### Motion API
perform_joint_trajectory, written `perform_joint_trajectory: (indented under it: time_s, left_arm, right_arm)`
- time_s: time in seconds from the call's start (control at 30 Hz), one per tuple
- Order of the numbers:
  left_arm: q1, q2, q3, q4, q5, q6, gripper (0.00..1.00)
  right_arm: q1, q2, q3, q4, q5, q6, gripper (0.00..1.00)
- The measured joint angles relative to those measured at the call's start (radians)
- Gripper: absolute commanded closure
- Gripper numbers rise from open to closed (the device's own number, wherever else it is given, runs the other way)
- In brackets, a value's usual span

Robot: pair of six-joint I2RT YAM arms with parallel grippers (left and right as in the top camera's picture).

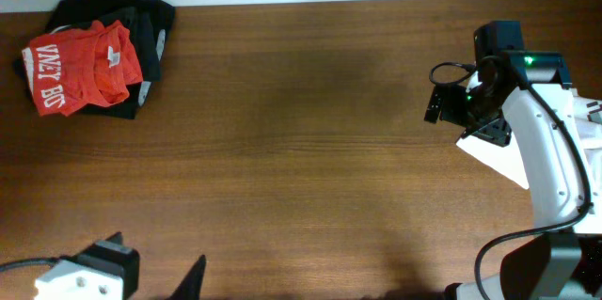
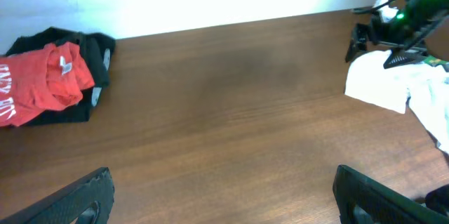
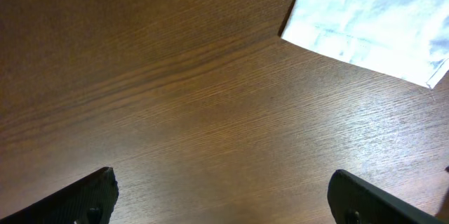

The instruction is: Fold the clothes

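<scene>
Nearest me, at the front edge of the worktop (image 1: 301, 150), the left fingers (image 2: 84, 199) hang high and spread wide, with nothing but bare wood between them. Over on the right side the right fingers (image 3: 372, 199) are likewise splayed apart and empty, poised above the wood just beside the corner of a white garment (image 3: 372, 20). That garment lies flat but not yet folded, mostly under the right arm. At the far left corner, well apart from both arms, a red T-shirt (image 1: 80, 70) with white lettering sits folded on top of some black clothes (image 1: 141, 13). That stack looks finished to me. I'd judge the step in hand is starting on the white piece. The next move calls for the right fingers to drop onto its near edge and pinch it, and probably for the left arm to cross the worktop and help.
</scene>
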Motion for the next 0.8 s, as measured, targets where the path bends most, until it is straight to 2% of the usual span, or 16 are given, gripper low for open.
perform_joint_trajectory:
  time_s: [0.1, 0.13, 0.23, 0.27, 0.3, 0.37, 0.43, 0.47, 0.63, 0.73, 0.8]
  left_arm:
    - [-0.058, -0.019, -0.051, 0.056, 0.051, -0.006, 0.01]
    - [-0.122, -0.036, -0.123, 0.164, 0.061, -0.023, 0.01]
    - [-0.201, -0.136, -0.410, 0.532, 0.073, -0.071, 0.01]
    - [-0.210, -0.167, -0.483, 0.582, 0.071, -0.093, 0.01]
    - [-0.222, -0.245, -0.640, 0.721, 0.034, -0.163, 0.01]
    - [-0.236, -0.363, -0.864, 0.896, -0.056, -0.294, 0.01]
    - [-0.254, -0.479, -1.104, 1.093, -0.154, -0.372, 0.01]
    - [-0.260, -0.498, -1.149, 1.120, -0.174, -0.383, 0.01]
    - [-0.320, -0.637, -1.545, 1.510, -0.401, -0.425, 0.01]
    - [-0.320, -0.723, -1.690, 1.610, -0.483, -0.444, 0.01]
    - [-0.320, -0.738, -1.752, 1.622, -0.563, -0.530, 0.01]
  right_arm:
    - [0.000, 0.000, 0.000, 0.000, 0.000, -0.001, 0.01]
    - [0.000, 0.000, 0.000, 0.000, 0.000, 0.000, 0.01]
    - [0.000, 0.000, 0.000, 0.001, 0.000, 0.000, 0.01]
    - [0.000, 0.000, 0.000, -0.001, 0.000, 0.000, 0.01]
    - [0.000, 0.000, 0.000, 0.000, 0.000, -0.001, 0.01]
    - [0.000, 0.000, 0.000, 0.000, 0.000, -0.001, 0.02]
    - [0.000, 0.000, 0.000, 0.000, 0.000, 0.000, 0.01]
    - [0.000, 0.000, 0.000, 0.000, 0.000, -0.001, 0.01]
    - [0.000, 0.000, 0.000, -0.001, 0.000, -0.001, 0.01]
    - [0.000, 0.001, 0.000, 0.000, 0.000, -0.001, 0.01]
    - [0.000, 0.001, 0.000, 0.000, 0.000, -0.001, 0.01]
